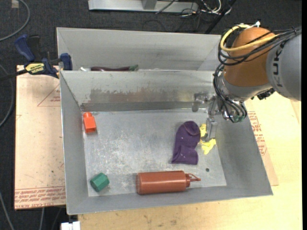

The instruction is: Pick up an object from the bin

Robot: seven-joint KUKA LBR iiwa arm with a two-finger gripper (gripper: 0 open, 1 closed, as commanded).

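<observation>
Arm: reaches in from the right, with its orange cover (245,56) and cables above the bin's right wall.
End effector (210,128): low in the right part of the bin (144,138), near the back wall; I cannot tell whether it is wide or narrow.
Under it: a small yellow thing (207,146), crumpled in shape, lies on the bin floor. The end effector's tip is at its upper end, and contact is unclear.
Just beside, on the left: a purple cloth lump (186,143), touching the yellow thing.
Front of bin: a red-brown squeeze bottle (163,182) on its side, nozzle pointing right.
Front left corner: a green block (99,181).
Left wall: an orange block (89,122), well apart from the rest.
</observation>
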